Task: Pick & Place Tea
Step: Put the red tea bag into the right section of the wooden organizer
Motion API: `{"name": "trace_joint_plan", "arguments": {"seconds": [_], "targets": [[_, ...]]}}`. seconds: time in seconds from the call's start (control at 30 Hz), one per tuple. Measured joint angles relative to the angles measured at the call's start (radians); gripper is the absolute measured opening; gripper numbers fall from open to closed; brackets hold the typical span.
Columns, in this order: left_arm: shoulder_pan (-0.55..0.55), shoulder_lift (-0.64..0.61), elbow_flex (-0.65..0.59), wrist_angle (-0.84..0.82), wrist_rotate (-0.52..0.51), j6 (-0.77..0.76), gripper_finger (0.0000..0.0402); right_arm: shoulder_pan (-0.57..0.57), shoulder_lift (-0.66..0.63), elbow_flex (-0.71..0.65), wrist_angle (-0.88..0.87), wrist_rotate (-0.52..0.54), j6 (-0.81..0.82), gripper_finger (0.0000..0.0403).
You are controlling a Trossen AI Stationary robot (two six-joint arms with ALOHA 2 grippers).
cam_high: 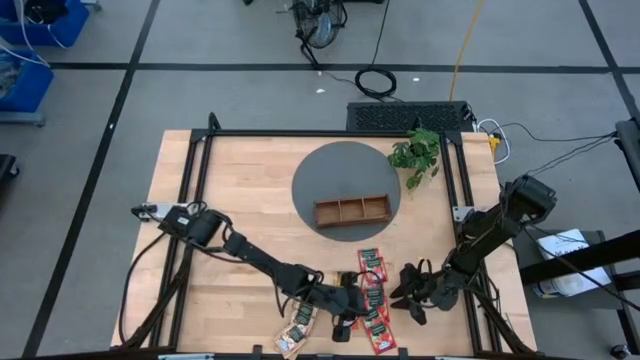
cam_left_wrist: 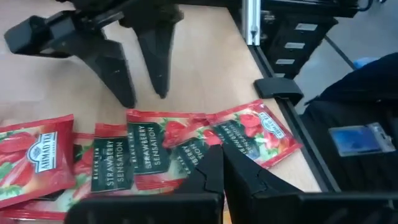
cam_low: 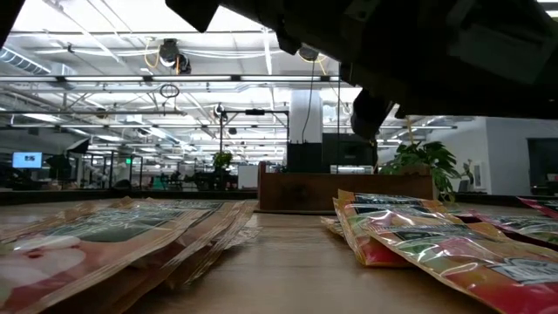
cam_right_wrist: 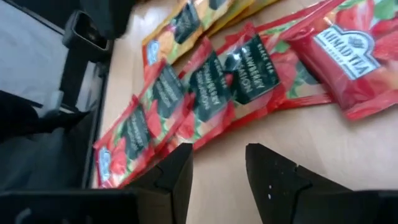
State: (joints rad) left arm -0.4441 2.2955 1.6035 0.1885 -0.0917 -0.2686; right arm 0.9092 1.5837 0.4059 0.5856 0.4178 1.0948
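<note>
Several red tea packets (cam_left_wrist: 149, 149) lie overlapping in a row near the table's front edge (cam_high: 375, 300). Beige and orange-yellow packets (cam_high: 297, 325) lie to their left. My left gripper (cam_left_wrist: 219, 163) is shut, reaching in from the left, low over the red row (cam_high: 358, 303). My right gripper (cam_right_wrist: 217, 177) is open. It slants down over bare wood just right of the red packets (cam_right_wrist: 205, 87) and has nothing between its fingers. It also shows in the left wrist view (cam_left_wrist: 140, 84). My left gripper has its shut fingertips (cam_left_wrist: 214, 158) over the spot where two red packets overlap (cam_left_wrist: 205, 140), slanting down from the table's left. The fingers themselves hide the place. I cannot tell whether they touch the packets.
The brown wooden three-compartment tray (cam_high: 352, 211) sits on a round grey mat (cam_high: 330, 175) behind the packets. A green plant (cam_high: 420, 155) stands at the back right. A black frame rail (cam_left_wrist: 292, 93) runs along the table's right edge. Bare wood lies at the left.
</note>
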Motion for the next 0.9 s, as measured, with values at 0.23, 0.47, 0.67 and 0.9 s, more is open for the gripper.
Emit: {"name": "trace_joint_plan", "arguments": {"seconds": [0.23, 0.47, 0.67, 0.9], "targets": [[0.018, 0.000, -0.005, -0.037, 0.006, 0.004, 0.0006, -0.016, 0.037, 0.001, 0.061, 0.012, 0.016, 0.0135], [0.022, 0.033, -0.006, -0.032, 0.073, 0.052, 0.0010, -0.038, 0.038, 0.000, 0.063, 0.027, 0.019, 0.0134], [0.042, 0.049, -0.006, 0.027, 0.123, 0.062, 0.0005, -0.044, 0.039, -0.001, 0.069, 0.026, 0.022, 0.0134], [0.060, 0.068, -0.005, 0.042, 0.152, 0.048, 0.0004, -0.044, 0.038, -0.001, 0.070, 0.002, 0.015, 0.0134]]}}
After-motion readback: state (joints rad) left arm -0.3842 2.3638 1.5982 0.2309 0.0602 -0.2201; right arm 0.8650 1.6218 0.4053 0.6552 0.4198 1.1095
